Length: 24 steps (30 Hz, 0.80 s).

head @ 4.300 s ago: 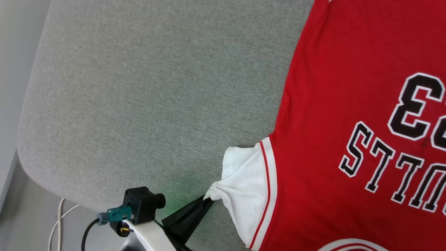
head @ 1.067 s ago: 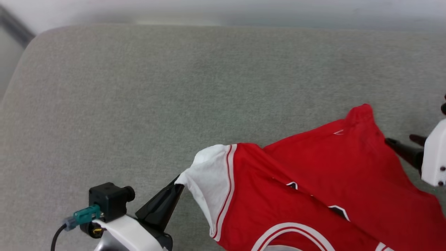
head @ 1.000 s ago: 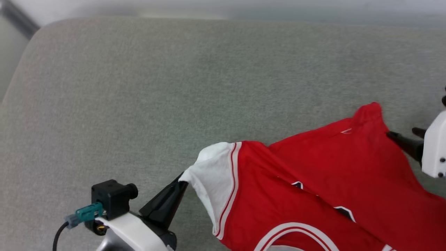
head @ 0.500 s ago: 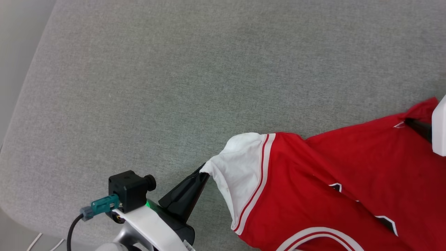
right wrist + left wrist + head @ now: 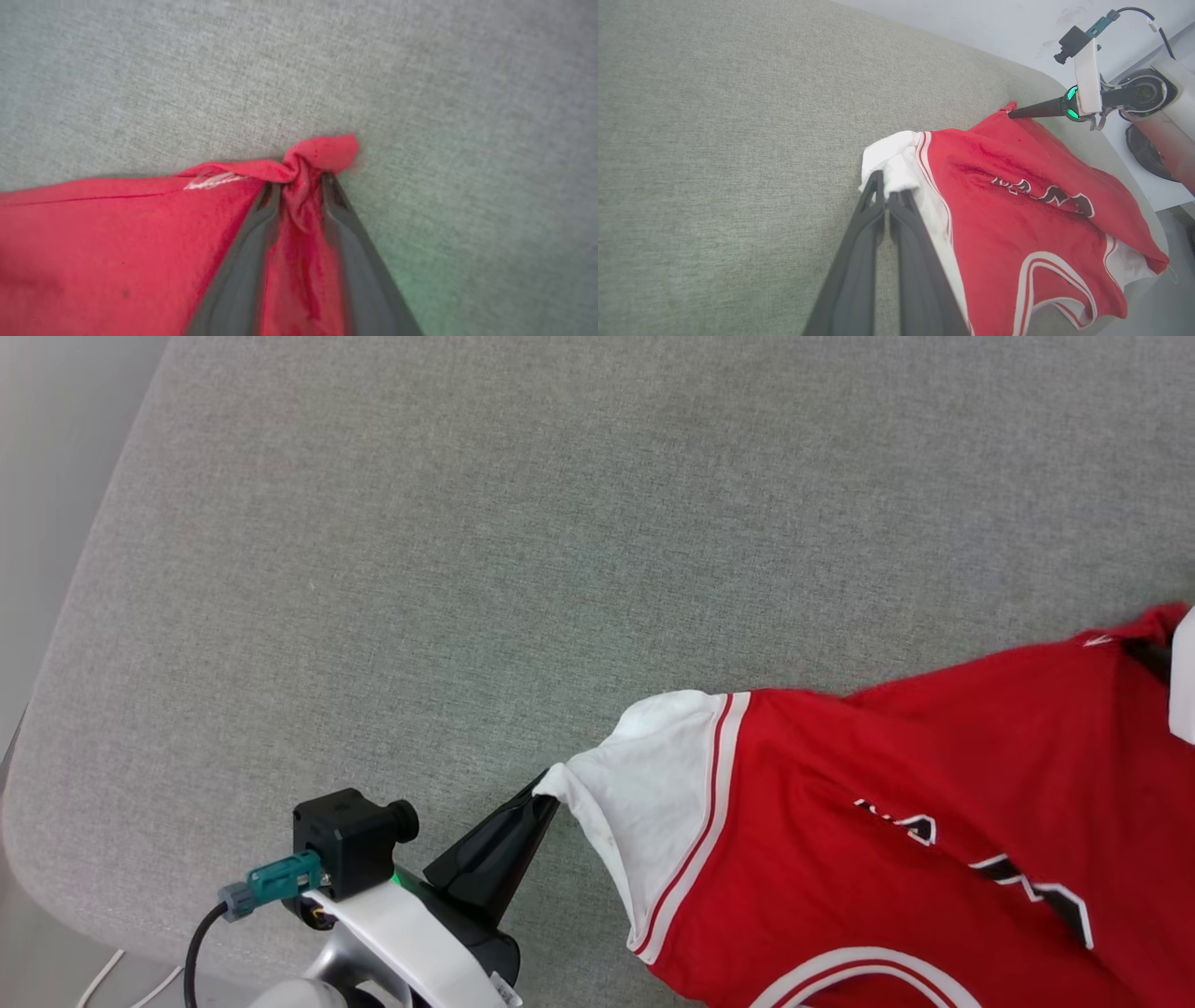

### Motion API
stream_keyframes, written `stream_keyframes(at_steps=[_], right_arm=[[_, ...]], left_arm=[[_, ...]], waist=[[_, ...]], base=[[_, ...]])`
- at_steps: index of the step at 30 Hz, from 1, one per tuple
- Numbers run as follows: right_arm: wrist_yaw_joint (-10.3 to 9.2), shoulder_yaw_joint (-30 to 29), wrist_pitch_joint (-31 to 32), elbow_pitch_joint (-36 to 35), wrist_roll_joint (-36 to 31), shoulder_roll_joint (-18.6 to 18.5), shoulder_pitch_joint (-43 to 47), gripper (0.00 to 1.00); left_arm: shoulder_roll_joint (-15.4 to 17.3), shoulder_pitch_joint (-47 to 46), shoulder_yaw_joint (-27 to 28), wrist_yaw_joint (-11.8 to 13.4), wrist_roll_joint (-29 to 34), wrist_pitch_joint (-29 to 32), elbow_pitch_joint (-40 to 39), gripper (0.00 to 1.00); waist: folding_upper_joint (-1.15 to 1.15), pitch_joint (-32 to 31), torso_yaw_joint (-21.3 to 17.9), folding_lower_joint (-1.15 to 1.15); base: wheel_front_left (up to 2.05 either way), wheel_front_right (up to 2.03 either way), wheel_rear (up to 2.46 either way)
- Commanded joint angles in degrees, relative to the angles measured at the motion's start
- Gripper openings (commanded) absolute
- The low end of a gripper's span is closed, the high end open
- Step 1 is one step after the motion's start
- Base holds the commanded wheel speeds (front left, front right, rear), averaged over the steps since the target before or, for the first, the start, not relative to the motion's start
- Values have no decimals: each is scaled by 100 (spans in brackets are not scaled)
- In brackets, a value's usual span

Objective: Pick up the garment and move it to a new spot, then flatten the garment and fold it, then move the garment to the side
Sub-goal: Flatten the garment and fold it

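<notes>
**Position.** The garment (image 5: 887,784) lies on the near right part of the grey worktop (image 5: 467,569). It is rumpled and partly doubled over itself, with its white-trimmed neckline at the near edge.

**Left gripper** (image 5: 887,186). The jaws are together, clamped on the very tip of the white sleeve (image 5: 653,784).

**Right gripper** (image 5: 299,186). The jaws stand either side of a twisted red hem corner (image 5: 322,154), with cloth bunched between them. Whether they bite firmly cannot be told.

**Hazards, as judged:**
- The right hold is on a narrow twist of cloth. If it is not fully pinched, a lift or pull would likely draw the corner out and that side would drop.
- The left hold takes only the sleeve's edge, so a sharp tug could strip it free.
- The two holds sit on a diagonal, sleeve and hem. Uneven pulling would skew the cloth and set creases rather than flatten it.
- In the left wrist view the garment's far side lies close to the worktop edge, so a careless drag could slide it off.
</notes>
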Motion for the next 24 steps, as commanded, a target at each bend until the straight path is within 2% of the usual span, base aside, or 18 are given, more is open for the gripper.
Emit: stream_keyframes(at_steps=[1, 8, 15, 24], right_arm=[[-4, 212, -17, 390, -13, 210, 273, 0], [-4, 227, -689, 442, 133, 104, 84, 0], [-4, 345, -1239, 376, 407, -28, -82, 0], [-4, 603, -1489, -506, 882, -366, -194, 0]], left_arm=[[21, -73, 17, -3, 36, 7, 15, 0], [149, 35, 120, 81, 10, -13, 29, 0], [377, 87, 254, 179, -8, 92, -68, 0], [848, -127, 820, 398, -2, 130, -510, 0]], waist=[[0, -75, -48, 1], [0, -574, -324, 1], [0, -1259, -787, 1], [0, -1880, -1447, 1]], base=[[0, 0, 0], [0, 0, 0], [0, 0, 0], [0, 0, 0]])
